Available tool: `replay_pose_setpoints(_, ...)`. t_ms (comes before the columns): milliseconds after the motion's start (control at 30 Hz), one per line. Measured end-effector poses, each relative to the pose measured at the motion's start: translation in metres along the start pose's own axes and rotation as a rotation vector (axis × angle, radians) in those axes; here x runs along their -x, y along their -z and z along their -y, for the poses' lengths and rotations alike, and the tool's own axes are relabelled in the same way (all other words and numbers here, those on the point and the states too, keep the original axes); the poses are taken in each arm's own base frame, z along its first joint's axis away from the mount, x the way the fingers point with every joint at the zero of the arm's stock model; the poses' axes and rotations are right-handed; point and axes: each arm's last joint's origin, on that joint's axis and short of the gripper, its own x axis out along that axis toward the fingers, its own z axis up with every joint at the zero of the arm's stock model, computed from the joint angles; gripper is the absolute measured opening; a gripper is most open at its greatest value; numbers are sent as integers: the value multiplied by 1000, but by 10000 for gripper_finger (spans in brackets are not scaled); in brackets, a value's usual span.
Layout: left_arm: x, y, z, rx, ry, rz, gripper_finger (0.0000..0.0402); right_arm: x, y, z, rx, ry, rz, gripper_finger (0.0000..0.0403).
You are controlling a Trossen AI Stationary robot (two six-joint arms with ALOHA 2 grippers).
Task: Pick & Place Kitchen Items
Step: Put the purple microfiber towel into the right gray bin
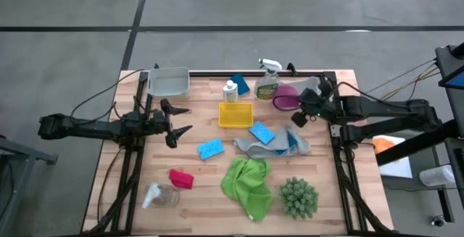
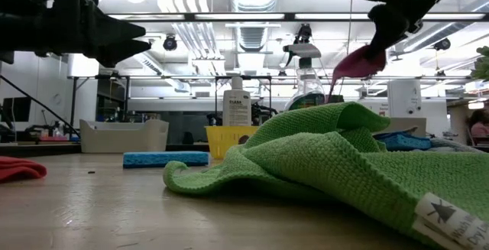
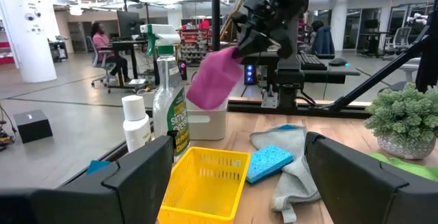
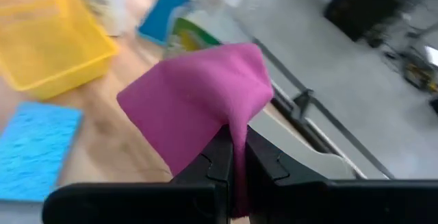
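1. Magenta cloth [image 1: 285, 97] hangs pinched in the right hand [image 1: 298, 114], lifted off the table at the upper right of the high view, just beside the clear spray bottle [image 1: 267, 79].
2. The left hand [image 1: 176, 121] hovers at the left of the high view with its fingers spread wide, holding nothing.
3. Around the middle lie two blue sponges [image 1: 210, 148], one of them on a grey cloth [image 1: 279, 147]; the green cloth [image 1: 248, 183] sits lower, bulking across the low view and hiding much behind it.
4. The red cloth [image 1: 181, 178] and the clear jar [image 1: 161, 196] lie at lower left; a spiky green plant [image 1: 299, 198] stands at lower right.
5. The wooden table [image 1: 210, 208] stands on a grey floor; the wrist view shows an open office with a seated person [image 3: 102, 46].
6. The yellow tray [image 1: 235, 114] beside the small white bottle [image 1: 230, 90] holds nothing; the white bin [image 1: 168, 82] sits at upper left.
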Motion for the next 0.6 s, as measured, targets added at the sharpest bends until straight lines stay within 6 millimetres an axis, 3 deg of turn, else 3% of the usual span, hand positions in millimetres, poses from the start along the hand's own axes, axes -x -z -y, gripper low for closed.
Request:
replay_pose_setpoints(267, 0, 0, 0, 0, 0, 0, 331, -16, 2, 20, -59, 140, -92, 18)
replay_pose_setpoints(600, 0, 0, 0, 0, 0, 0, 331, -57, 5, 36, -59, 165, -311, 18)
